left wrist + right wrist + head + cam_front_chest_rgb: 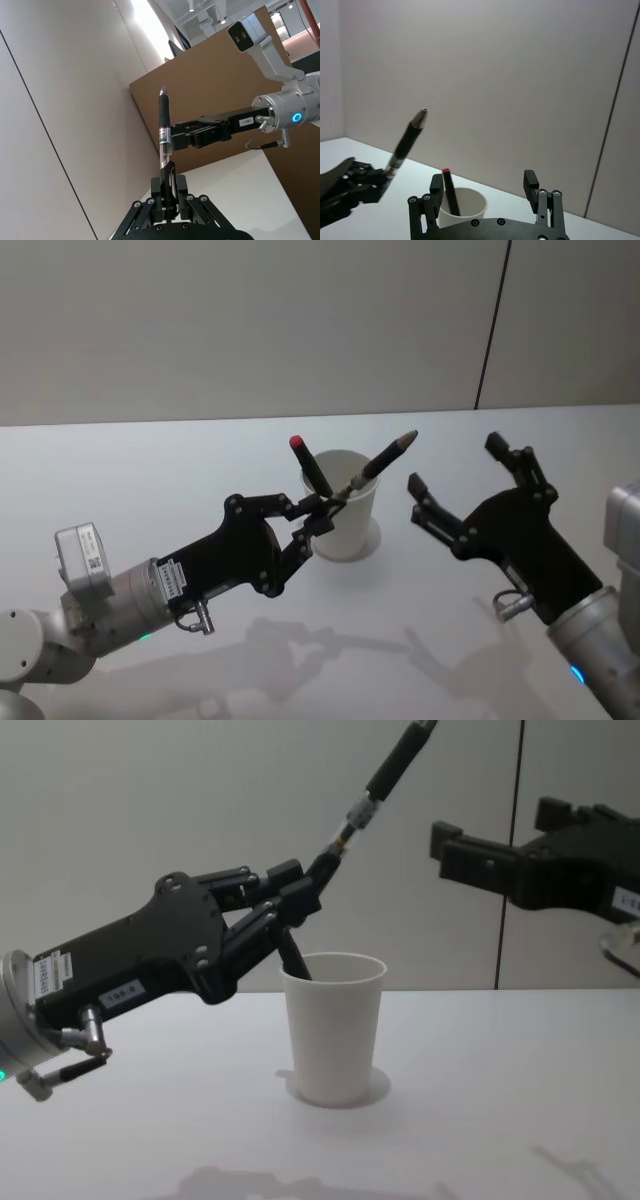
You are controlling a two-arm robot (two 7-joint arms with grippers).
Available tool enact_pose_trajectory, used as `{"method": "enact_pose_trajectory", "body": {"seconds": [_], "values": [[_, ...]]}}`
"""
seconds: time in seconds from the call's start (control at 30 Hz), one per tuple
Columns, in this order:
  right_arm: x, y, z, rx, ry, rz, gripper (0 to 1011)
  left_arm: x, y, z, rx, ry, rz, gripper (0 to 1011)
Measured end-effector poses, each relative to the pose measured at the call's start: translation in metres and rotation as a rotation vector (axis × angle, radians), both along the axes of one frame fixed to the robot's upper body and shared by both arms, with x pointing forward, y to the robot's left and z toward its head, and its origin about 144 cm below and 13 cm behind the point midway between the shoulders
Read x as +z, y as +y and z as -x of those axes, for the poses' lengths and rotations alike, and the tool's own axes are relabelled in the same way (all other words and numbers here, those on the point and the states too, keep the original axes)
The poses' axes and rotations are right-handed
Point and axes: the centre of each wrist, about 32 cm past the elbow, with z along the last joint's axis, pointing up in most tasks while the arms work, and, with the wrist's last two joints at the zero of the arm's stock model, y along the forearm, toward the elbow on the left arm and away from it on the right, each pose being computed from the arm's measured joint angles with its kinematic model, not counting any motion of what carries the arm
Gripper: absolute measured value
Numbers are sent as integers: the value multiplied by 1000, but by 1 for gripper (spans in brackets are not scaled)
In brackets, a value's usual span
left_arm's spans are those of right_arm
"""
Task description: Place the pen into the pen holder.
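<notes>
White paper pen holder (345, 525) sits on the table (150, 470) in the head view, with a red-capped pen (312, 468) standing in it. The left gripper (322, 508) is right at the pen holder's left rim, pinched tight on the lower end of the black pen (385, 458), which slants up across the pen holder's mouth. The right gripper (452, 465) hangs to the right of the pen holder, fingers spread wide, nothing in them.

Left wrist view: black pen (164, 135) clamped between the fingers (172, 192), sticking straight out.

Right wrist view: pen holder (465, 207) shows just past the spread fingers (530, 181), black pen (406, 142) held tilted beside it.

Chest view: black pen (385, 775) is up above the pen holder (335, 1030), not inside it
</notes>
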Motion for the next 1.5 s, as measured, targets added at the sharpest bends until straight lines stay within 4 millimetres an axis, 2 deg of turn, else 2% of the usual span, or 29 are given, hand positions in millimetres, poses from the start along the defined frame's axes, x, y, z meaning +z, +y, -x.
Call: {"method": "enact_pose_trajectory", "body": {"seconds": [0.3, 0.8, 1.5], "values": [[-2, -5, 6, 112, -5, -35, 1001, 0, 0, 0, 0, -1, 0, 184], [-4, -8, 9, 202, -7, -133, 1001, 0, 0, 0, -1, -1, -1, 184], [-11, 6, -8, 285, 50, -263, 1001, 0, 0, 0, -1, -1, -1, 184]]}}
